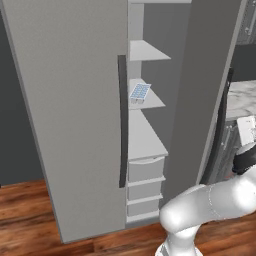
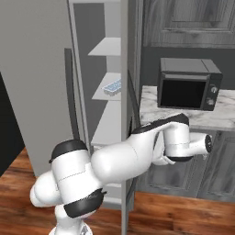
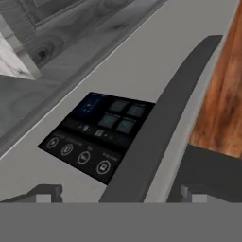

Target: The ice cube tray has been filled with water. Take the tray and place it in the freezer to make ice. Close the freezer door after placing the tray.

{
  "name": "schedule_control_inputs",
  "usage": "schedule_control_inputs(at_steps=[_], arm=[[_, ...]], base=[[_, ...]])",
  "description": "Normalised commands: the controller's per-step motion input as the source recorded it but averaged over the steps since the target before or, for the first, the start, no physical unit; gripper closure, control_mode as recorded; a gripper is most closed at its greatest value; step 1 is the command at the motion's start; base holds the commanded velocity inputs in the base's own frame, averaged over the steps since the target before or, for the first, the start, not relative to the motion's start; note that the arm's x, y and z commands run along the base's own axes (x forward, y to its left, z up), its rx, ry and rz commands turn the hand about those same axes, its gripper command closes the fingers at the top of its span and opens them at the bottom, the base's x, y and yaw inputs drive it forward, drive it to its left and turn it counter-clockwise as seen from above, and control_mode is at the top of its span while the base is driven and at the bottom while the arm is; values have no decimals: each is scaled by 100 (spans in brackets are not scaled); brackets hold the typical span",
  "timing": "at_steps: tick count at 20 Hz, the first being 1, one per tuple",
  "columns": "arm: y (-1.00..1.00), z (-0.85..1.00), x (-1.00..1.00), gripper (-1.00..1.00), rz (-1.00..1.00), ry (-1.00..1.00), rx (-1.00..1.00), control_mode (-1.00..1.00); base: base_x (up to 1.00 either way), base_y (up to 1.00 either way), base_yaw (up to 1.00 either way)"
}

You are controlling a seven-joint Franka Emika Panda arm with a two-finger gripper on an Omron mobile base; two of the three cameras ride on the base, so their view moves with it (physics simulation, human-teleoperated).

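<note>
Arm (image 2: 114,160): glossy white rounded links, dark grey bands at joints. Black cap at wrist end. Two small grey finger tips (image 3: 47,193) on gripper (image 3: 120,194).

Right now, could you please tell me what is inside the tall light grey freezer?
The tall light grey freezer holds white shelves; one carries the small white ice cube tray with pale blue cells. White drawers stack below; their contents are hidden.
</note>
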Motion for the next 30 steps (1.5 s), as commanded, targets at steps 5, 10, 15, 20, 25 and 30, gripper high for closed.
schedule_control_inputs(at_steps=[5, 10, 15, 20, 25, 30], arm=[[5, -29, 20, -100, 0, 2, 3, -100], [0, -23, 22, -100, 3, 0, 3, -100], [13, -29, 26, -100, 5, 0, 0, -100], [26, -31, 27, -100, 6, 1, 0, -100], [26, -25, 14, -100, 6, 0, 0, -100], [12, -12, 1, -100, 5, 0, 0, -100]], base=[[0, 0, 0], [0, 0, 0], [0, 0, 0], [0, 0, 0], [0, 0, 0], [0, 0, 0]])
